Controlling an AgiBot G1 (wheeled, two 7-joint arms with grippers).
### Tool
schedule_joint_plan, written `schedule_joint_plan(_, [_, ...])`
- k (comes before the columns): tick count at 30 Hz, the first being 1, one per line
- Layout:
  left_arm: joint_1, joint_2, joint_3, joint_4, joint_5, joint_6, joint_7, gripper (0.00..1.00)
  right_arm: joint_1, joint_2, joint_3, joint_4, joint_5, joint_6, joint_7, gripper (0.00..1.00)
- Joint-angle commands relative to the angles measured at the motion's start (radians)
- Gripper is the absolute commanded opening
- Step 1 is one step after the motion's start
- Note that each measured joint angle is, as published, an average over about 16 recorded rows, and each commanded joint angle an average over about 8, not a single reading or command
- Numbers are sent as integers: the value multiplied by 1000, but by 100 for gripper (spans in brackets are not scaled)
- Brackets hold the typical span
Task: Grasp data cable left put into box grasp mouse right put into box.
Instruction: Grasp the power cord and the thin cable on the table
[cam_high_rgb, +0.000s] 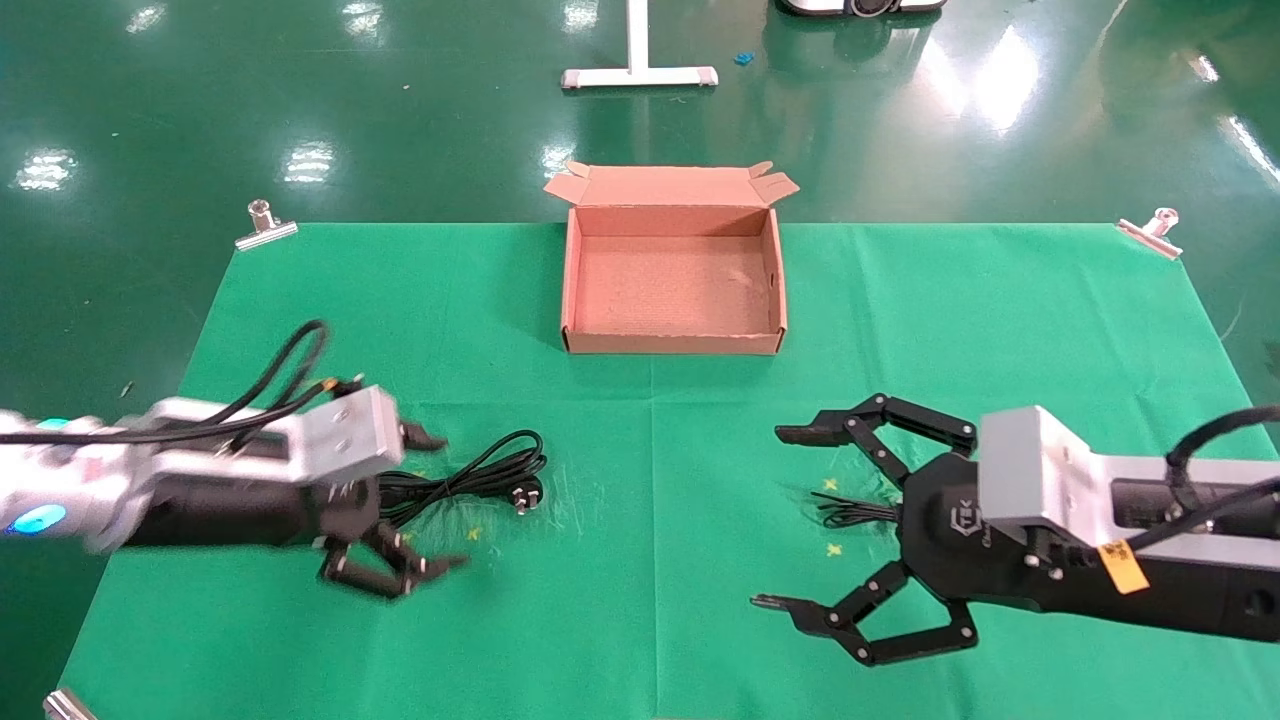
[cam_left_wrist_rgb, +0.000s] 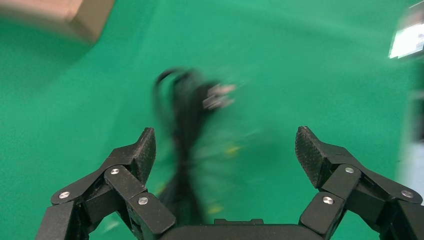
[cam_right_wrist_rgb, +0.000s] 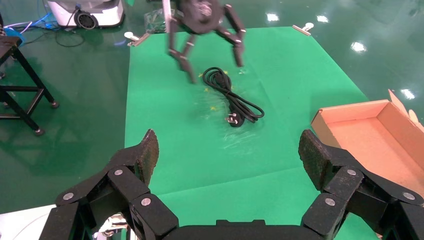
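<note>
Green cloth-covered table (cam_high_rgb: 950, 330) — open cardboard box (cam_high_rgb: 672, 345) at far edge, coiled data cable (cam_high_rgb: 470, 480) at left

Seen past the right end effector (cam_right_wrist_rgb: 227, 155), fingers (cam_right_wrist_rgb: 145, 152) spread wide above the green worktop (cam_right_wrist_rgb: 165, 115). Farther off, black data cable (cam_right_wrist_rgb: 234, 100) coiled on the mat, left end effector (cam_right_wrist_rgb: 212, 57) poised open just beyond it. Empty cardboard box (cam_right_wrist_rgb: 380, 135) at one edge.
</note>
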Motion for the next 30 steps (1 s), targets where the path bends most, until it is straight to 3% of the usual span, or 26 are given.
schedule_joint_plan(1, [-21,28,24,0,93,-34,-19,100,-1,1,0,1,0,1,1,100])
schedule_joint_plan(6, [-45,91,74,2,268,-71,-98,100,-1,16,7,1,6,-2,5,100])
schedule_joint_plan(12, [-47,137,113,5,384,-72,-184,100,-4,28,13,1,10,-6,1,100])
schedule_joint_plan(30, [-37,183,136,3,483,-90,-279,100,1,45,20,-3,12,-10,1,100])
